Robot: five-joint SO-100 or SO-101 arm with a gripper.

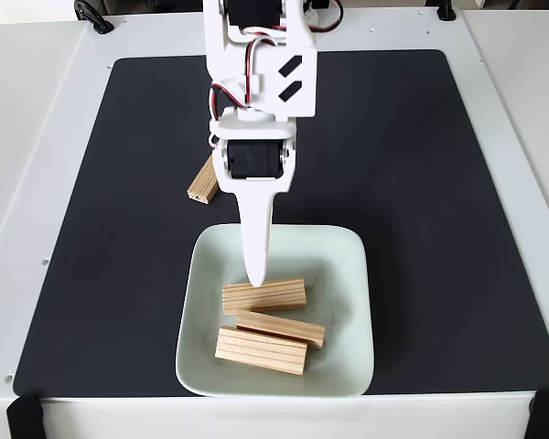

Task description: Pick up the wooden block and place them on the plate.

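Three blocks [264, 295] on plate [348, 274], one block [201, 181] off

plate [348, 274]: pale mint green | wooden blocks [264, 294]: light tan, lengthwise grain | mat [393, 165]: black | arm [256, 55]: white

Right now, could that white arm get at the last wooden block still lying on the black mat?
Probably yes. The block on the mat lies close beside the arm, partly hidden behind it, with bare black mat around it. The gripper hangs over the plate, where three blocks already lie, so it would have to draw back first.
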